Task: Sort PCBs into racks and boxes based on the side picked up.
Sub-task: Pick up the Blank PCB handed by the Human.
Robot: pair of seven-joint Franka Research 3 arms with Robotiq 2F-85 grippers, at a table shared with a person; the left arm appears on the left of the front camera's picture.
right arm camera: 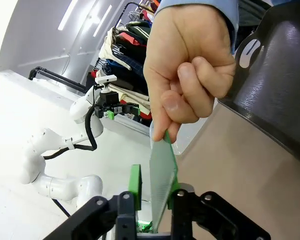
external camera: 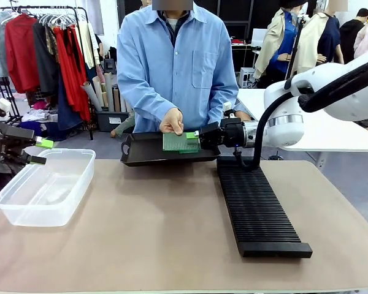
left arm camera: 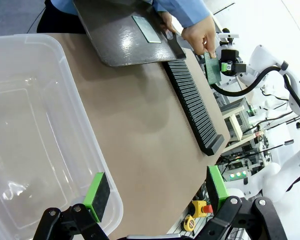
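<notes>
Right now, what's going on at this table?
A person's hand holds a green PCB by the black tray. The robot's right hand has its fingers on either side of the board; whether it has gripped yet is unclear. The robot's left hand is open, hovering at the edge of the clear box. The black rack lies on the table, its slots looking empty.

Front camera faces across the table [external camera: 159, 239]; left wrist shares the rack [left arm camera: 192, 102].
</notes>
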